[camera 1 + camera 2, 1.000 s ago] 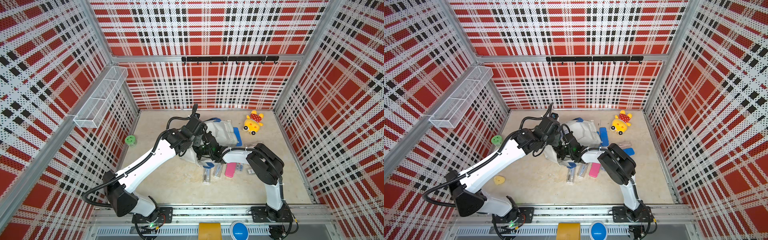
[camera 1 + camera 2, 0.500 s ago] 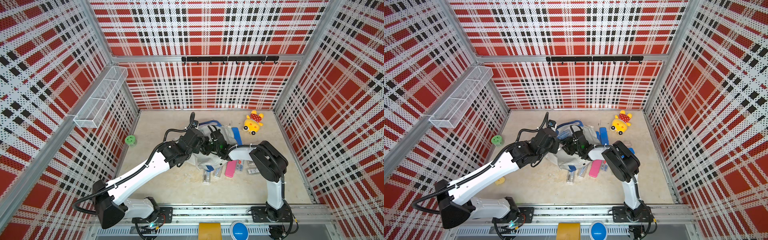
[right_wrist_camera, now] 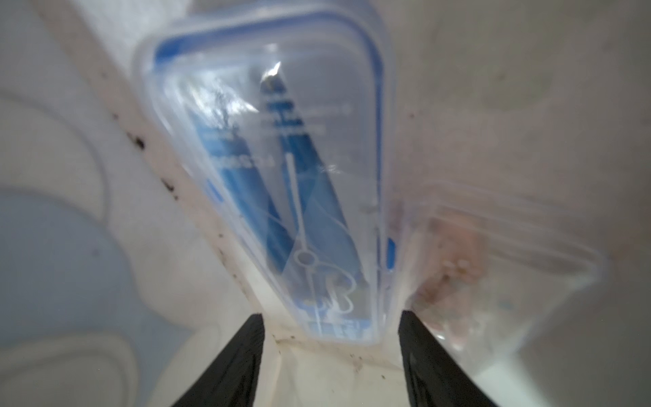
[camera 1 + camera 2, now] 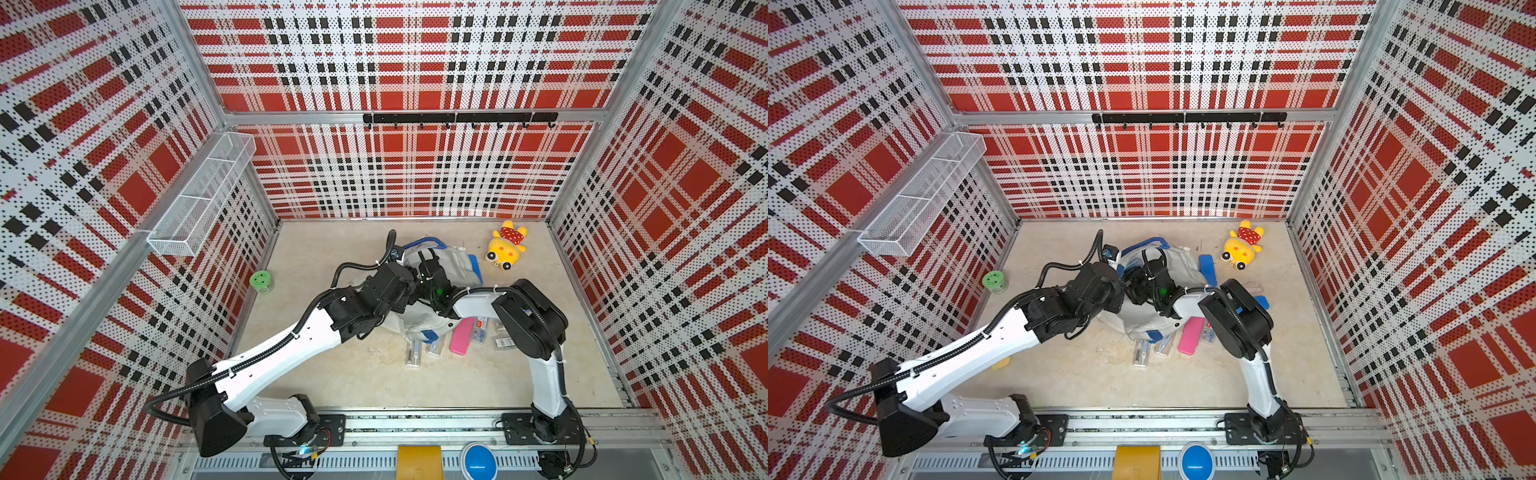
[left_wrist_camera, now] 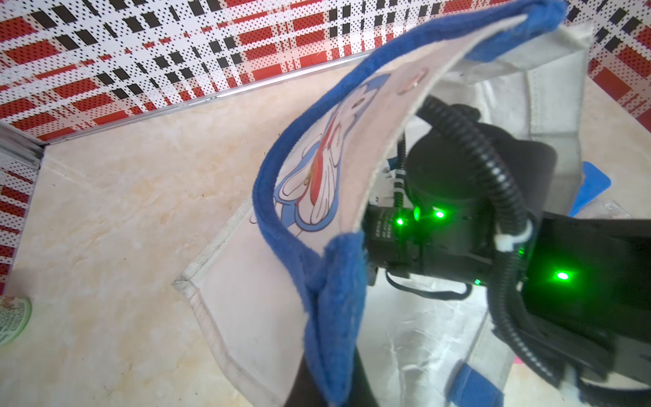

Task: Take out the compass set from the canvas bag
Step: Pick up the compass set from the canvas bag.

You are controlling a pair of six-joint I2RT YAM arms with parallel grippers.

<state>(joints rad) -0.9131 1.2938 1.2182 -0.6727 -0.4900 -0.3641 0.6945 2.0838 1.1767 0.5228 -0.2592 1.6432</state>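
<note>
The right jaws stand spread: in the right wrist view we see two black fingers (image 3: 243, 366) apart, with the near end of the compass set (image 3: 299, 169) reaching just between their tips and, as far as we can tell, touching neither. The set is a clear plastic case with a blue rim and blue inserts, blurred by closeness, and it lies inside the canvas bag (image 4: 417, 322), against the off-white lining. Just beside it sits a clear pouch (image 3: 493, 253) holding something pinkish that we cannot identify. The left jaws are pressed together on the bag at a blue tab (image 5: 338, 282); the fabric covers them almost wholly in the left wrist view, where only a dark sliver shows. From that grip a blue handle (image 5: 264, 197) arcs away, and a side panel with a cartoon print (image 5: 317, 176) is held off the worktop (image 4: 332, 249). In both top views the two wrists crowd over the bag's mouth, so we cannot make out the set there. On the bag's side toward the robot's base lie a pink case (image 4: 462, 336) and two clear cases (image 4: 413, 353); more small clear packs (image 4: 482, 330) are partly hidden behind the right arm (image 4: 528, 316). A yellow plush toy (image 4: 506, 249) lies apart toward the back wall, a green tub (image 4: 261, 281) by the left wall.
</note>
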